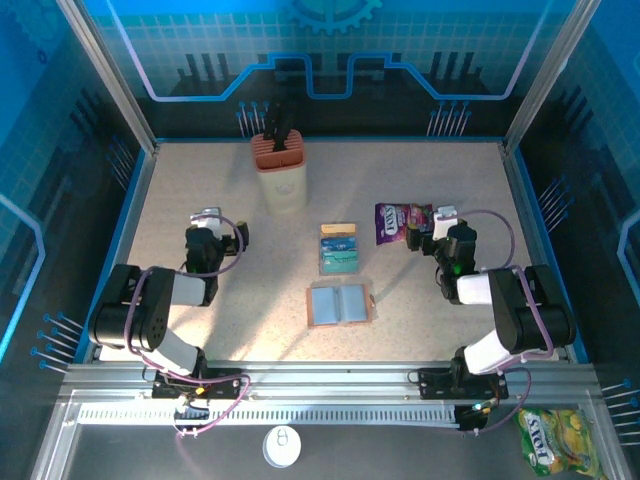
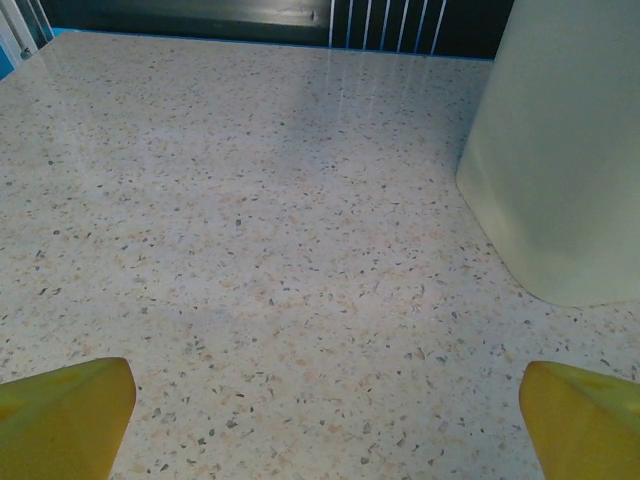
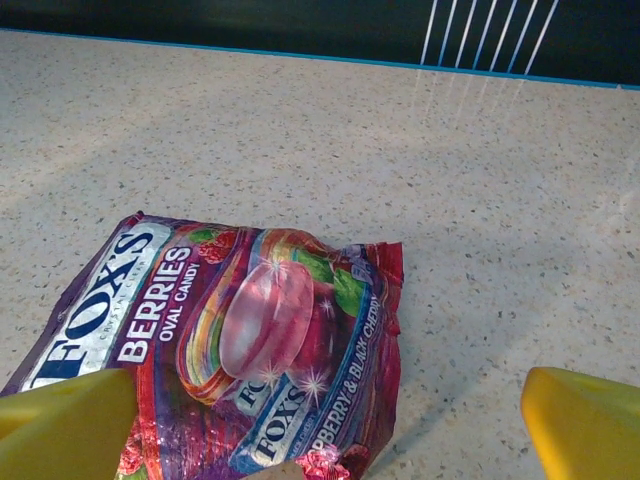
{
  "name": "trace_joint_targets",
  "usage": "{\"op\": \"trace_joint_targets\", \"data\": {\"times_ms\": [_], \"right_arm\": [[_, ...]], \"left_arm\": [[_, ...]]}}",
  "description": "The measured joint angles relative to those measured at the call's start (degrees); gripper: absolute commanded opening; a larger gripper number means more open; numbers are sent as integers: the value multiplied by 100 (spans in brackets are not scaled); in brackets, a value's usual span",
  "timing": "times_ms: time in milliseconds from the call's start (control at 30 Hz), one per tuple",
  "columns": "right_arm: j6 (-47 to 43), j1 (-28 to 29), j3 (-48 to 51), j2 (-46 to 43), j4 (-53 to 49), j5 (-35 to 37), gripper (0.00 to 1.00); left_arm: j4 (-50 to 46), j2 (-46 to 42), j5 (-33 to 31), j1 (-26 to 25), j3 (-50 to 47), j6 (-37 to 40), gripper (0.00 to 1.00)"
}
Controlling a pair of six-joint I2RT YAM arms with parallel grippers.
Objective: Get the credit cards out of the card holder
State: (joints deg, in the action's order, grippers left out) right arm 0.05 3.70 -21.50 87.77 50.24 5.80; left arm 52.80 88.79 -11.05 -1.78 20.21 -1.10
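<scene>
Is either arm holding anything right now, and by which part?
Nothing is held. The left pincer stands open over the table, and the right pincer stands open near the candy packet, gripping nothing.

The speckled beige tabletop (image 2: 250, 250) looks smooth, faintly glossy stone; the crinkled purple plastic-film candy packet (image 3: 230, 340) shines; the cream tub (image 2: 560, 150) is matt.
</scene>
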Motion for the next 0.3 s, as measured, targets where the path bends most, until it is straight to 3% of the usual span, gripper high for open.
{"op": "trace_joint_targets", "data": {"times_ms": [300], "right_arm": [[-68,-9,-37,2,-70,-295,100]], "left_arm": [[24,0,2,-59,0,109,99]]}}
